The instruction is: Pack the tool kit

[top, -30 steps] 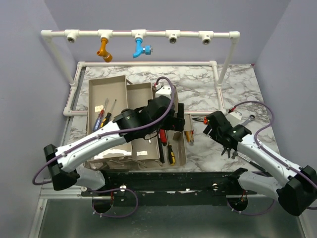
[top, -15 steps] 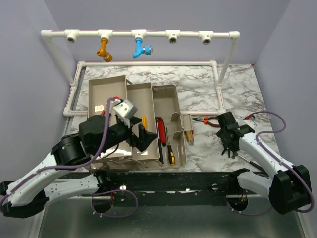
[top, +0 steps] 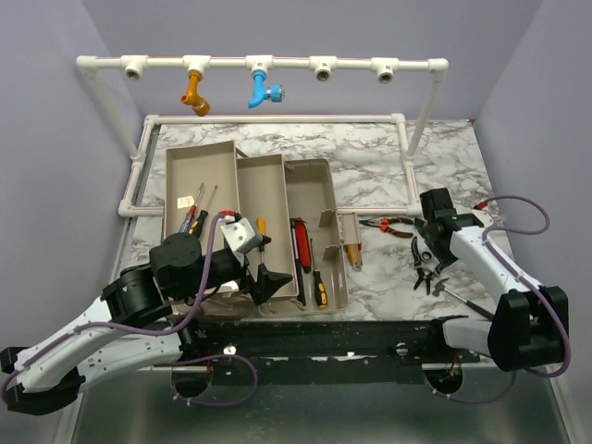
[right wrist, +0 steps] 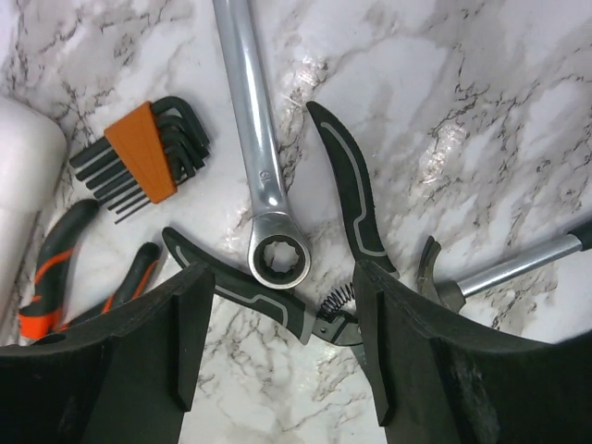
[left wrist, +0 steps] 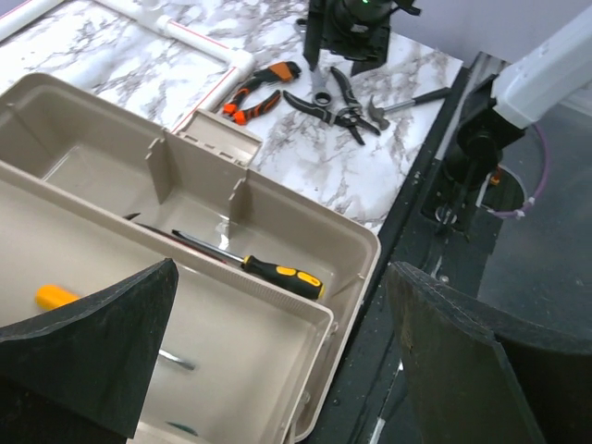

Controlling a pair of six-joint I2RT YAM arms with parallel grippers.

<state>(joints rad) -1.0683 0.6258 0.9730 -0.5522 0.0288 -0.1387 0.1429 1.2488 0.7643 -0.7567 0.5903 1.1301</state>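
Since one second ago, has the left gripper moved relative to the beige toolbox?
Yes. The left gripper pulled back from over the right compartment of the toolbox, leftward to its near edge.

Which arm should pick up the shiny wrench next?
The right. The right gripper hangs open directly over the wrench, with one finger on each side of its ring end. The left gripper is open too, but it sits over the toolbox, far from the wrench.
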